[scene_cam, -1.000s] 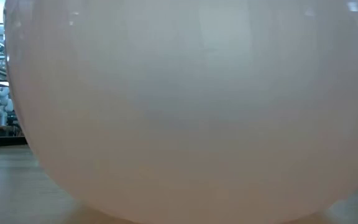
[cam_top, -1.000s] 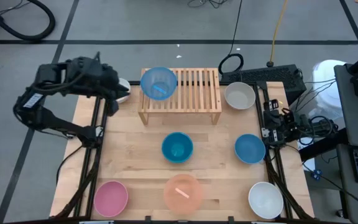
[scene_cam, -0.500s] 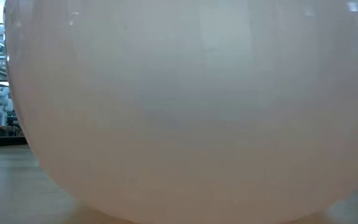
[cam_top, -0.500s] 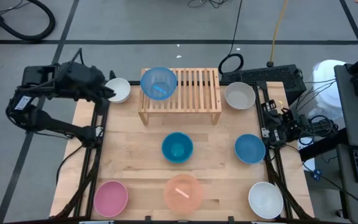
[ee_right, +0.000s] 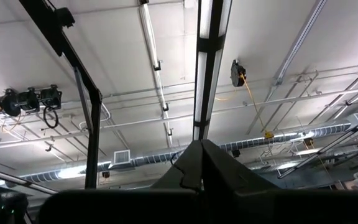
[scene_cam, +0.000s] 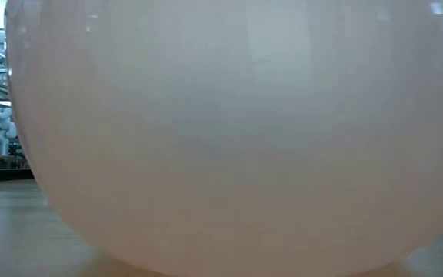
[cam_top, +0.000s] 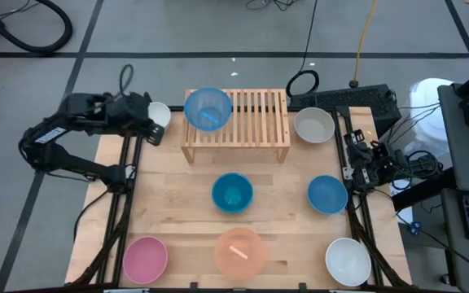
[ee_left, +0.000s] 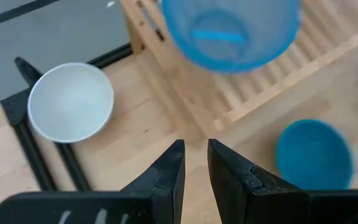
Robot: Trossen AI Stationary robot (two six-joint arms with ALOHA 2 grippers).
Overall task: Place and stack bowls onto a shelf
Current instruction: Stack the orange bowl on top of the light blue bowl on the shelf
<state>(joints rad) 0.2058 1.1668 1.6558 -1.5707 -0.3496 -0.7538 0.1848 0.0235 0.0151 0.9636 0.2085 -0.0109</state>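
My left gripper [cam_top: 151,130] [ee_left: 194,149] hangs over the table's far left corner, open by a narrow gap and holding nothing. A white bowl [cam_top: 160,114] [ee_left: 71,101] stands on the table just beside it. The light-wood shelf [cam_top: 255,120] [ee_left: 272,74] carries a light blue bowl [cam_top: 208,107] [ee_left: 232,31] on its left end. A teal bowl [cam_top: 232,193] [ee_left: 314,154] sits mid-table. A peach bowl [cam_top: 239,251] [scene_cam: 229,131] fills the low view. My right gripper [cam_top: 355,163] [ee_right: 201,144] is parked at the right edge, shut, pointing at the ceiling.
More bowls stand on the tabletop: a white one [cam_top: 313,124] at the far right, a blue one [cam_top: 327,194] on the right, a pink one [cam_top: 145,259] at the near left and a white one [cam_top: 348,260] at the near right. The shelf's right half is bare slats.
My left arm drew back from over the far-left white bowl toward the table's left edge, baring the bowl, then swung back toward it and a little toward the near edge, turning as it went. No bowl has moved.
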